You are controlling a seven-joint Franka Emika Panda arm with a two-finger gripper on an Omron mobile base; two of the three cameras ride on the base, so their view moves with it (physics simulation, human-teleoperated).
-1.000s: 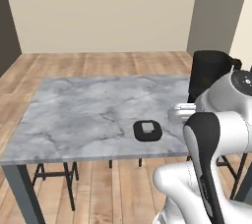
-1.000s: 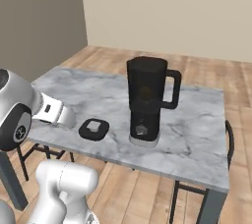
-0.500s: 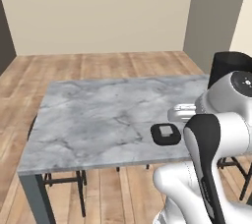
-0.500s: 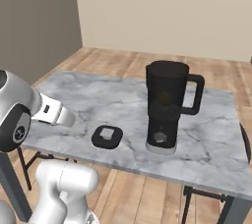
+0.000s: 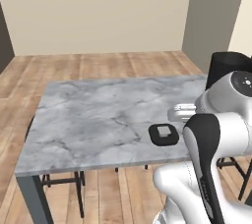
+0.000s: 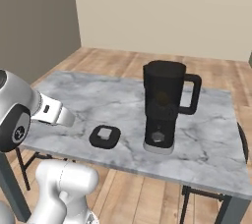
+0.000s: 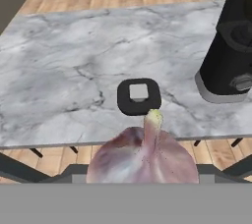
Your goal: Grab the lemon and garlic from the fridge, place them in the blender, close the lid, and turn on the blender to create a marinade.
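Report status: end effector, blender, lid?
End effector shut on garlic. Blender upright on table, jug uncovered. Lid flat on marble beside it, apart.

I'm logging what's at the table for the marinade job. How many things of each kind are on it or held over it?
Blender: 1
Lid: 1, lying on the marble table beside the blender
Garlic bulb: 1, in the gripper
Total: 3

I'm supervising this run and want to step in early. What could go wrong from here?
The garlic fills the pincer's hold and may slip on the way up to the blender. The jug is tall, so the hand could knock it. The lid lies beside it, near the table edge, and could be swept off.
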